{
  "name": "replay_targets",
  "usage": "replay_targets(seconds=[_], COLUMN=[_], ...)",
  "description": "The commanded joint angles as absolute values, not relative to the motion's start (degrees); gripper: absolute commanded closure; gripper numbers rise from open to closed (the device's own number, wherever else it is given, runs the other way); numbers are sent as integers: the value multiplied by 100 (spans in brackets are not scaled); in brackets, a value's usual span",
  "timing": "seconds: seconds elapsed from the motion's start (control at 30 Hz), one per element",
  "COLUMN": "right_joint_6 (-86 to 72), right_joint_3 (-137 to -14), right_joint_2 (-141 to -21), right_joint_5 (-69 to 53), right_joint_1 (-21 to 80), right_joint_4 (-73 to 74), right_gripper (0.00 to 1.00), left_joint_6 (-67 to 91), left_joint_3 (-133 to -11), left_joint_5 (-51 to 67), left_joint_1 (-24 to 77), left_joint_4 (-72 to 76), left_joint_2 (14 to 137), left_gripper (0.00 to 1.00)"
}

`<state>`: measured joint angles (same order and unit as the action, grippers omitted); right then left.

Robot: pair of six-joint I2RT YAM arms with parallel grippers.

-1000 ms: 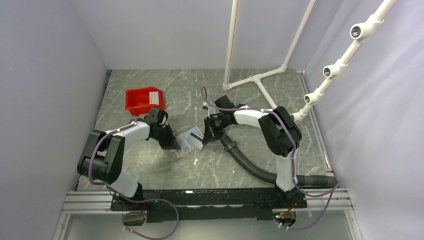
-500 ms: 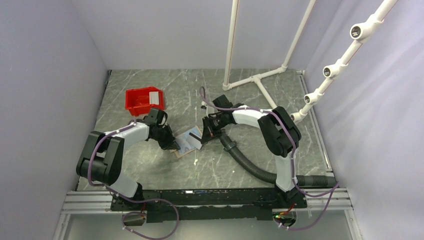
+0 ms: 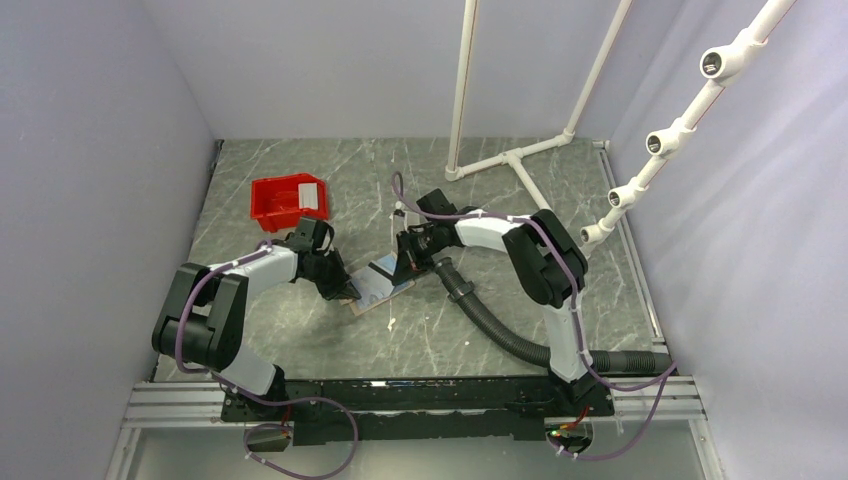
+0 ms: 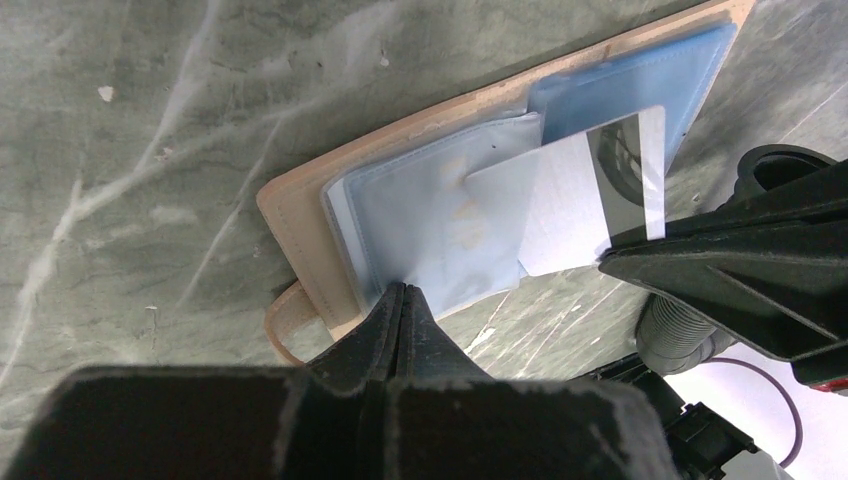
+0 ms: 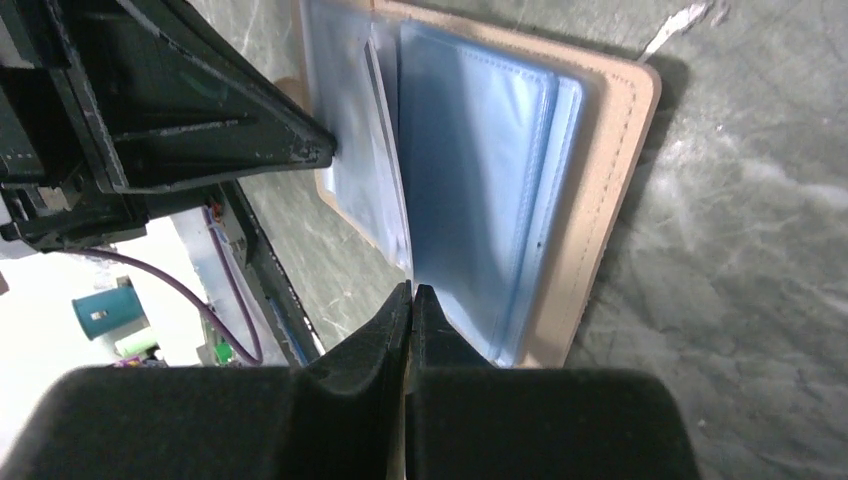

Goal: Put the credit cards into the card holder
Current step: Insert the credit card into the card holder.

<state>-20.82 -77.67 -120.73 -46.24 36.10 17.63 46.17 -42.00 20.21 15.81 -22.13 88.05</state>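
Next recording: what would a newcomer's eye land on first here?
Mid-table, both grippers converge on the open tan card holder. The left gripper, closed, touches the edge of a blue sleeve; the right gripper holds a whitish card that seems partly slipped in. A red bin stands toward the table's far left.

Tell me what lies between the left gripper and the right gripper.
The open card holder, with a white card partly in its blue sleeves, lies between left gripper and right gripper; the left wrist view shows it.
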Motion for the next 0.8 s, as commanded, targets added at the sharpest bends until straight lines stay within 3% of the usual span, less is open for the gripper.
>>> replay_targets(seconds=[0.0, 0.53, 0.63, 0.77], right_joint_6=[-2450, -4005, -4028, -2891], right_joint_3=[-7777, -6930, -6771, -7143], right_joint_2=[-12204, -11889, -11718, -11640], right_joint_5=[-4711, -4380, -4119, -3694], right_joint_1=[3636, 3894, 3936, 3923], right_joint_4=[1081, -321, -370, 635], right_gripper=[100, 98, 90, 69], left_joint_6=[4487, 4580, 4628, 4695], left_joint_3=[-3907, -3859, -3903, -4030], left_joint_5=[1468, 1525, 1575, 1269], left_joint_1=[1573, 1573, 1573, 1565], left_joint_4=[-2497, -2351, -2413, -2787], left_joint_2=[8966, 8930, 8830, 8243], left_gripper=[100, 100, 100, 100])
